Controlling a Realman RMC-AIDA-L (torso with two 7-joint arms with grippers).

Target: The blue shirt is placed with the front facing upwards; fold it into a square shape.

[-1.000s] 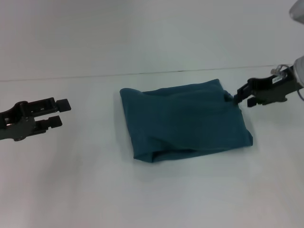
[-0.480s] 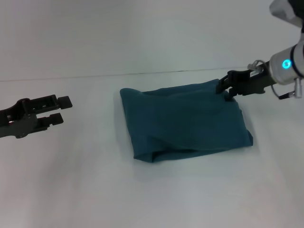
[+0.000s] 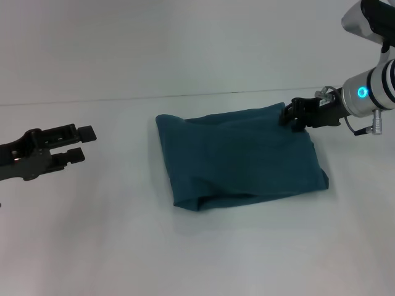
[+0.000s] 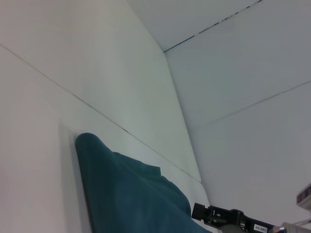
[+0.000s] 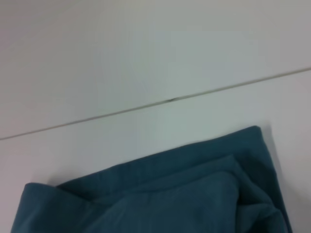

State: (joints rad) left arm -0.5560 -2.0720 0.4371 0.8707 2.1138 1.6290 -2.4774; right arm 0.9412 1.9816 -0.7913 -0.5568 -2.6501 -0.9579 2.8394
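Lying folded at frame centre, the dark teal-blue cotton shirt (image 3: 239, 157) forms a rough square on the white table (image 3: 92, 246). The right gripper (image 3: 292, 117) sits at its upper-right corner; whether it grips cannot be determined. The left gripper (image 3: 82, 143) hovers at left, jaws parted and empty.

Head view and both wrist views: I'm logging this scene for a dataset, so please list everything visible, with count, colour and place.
blue shirt: one, dark teal-blue, folded into a rough rectangle, lying mid-table.
table: one, white, under the shirt and both arms.
wall: one, white, behind the table's far edge.
left gripper: one, black, open, above the table on the robot's left, apart from the shirt.
right gripper: one, black, at the shirt's far right corner.
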